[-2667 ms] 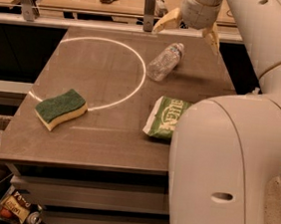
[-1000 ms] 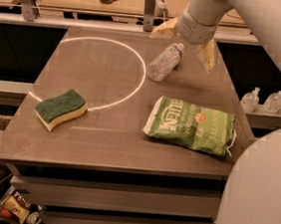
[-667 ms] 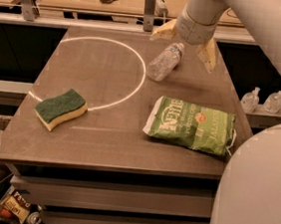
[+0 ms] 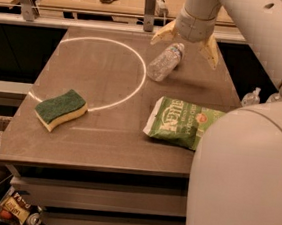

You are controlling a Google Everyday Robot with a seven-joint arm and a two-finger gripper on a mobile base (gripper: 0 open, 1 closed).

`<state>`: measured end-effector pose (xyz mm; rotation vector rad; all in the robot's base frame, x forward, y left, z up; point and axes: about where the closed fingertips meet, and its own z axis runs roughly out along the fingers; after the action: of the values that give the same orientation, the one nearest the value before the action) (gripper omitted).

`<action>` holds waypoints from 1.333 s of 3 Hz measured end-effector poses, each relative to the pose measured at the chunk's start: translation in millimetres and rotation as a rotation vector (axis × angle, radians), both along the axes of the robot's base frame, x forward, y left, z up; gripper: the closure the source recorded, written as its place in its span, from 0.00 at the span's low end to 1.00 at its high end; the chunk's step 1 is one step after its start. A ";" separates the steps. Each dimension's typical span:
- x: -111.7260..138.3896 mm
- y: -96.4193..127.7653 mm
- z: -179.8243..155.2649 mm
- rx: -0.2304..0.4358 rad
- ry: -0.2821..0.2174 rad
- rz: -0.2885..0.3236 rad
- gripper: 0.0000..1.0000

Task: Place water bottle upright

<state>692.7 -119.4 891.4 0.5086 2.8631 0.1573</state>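
Water bottle lying on its side on the desk, cap end toward one o'clock, sitting between the widely spread fingers of the claw.

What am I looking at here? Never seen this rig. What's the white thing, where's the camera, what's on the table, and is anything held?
The big white shape on the right is the robot's arm, a single arm on a mobile base. It ends in a two-finger pincer at the far side of the table.

There is only one camera view. It looks down on the table from the robot's side, and where it is mounted I cannot tell.

On the table:
- a green-and-yellow sponge near the left
- a green chip bag lying flat on the right
- a clear water bottle lying on its side just outside a white circle marked on the top

Two small pump-top bottles stand beyond the right edge.

Nothing is held. The pincer is open, with its fingers spread either side of the bottle's cap end.
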 end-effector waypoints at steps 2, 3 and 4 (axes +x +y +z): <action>16.6 5.3 -6.1 -0.026 0.045 0.051 0.00; 28.9 10.9 -9.1 -0.036 0.054 0.076 0.00; 40.8 19.4 -14.5 -0.047 0.061 0.098 0.00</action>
<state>733.5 -100.0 876.9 0.3709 2.9450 0.0926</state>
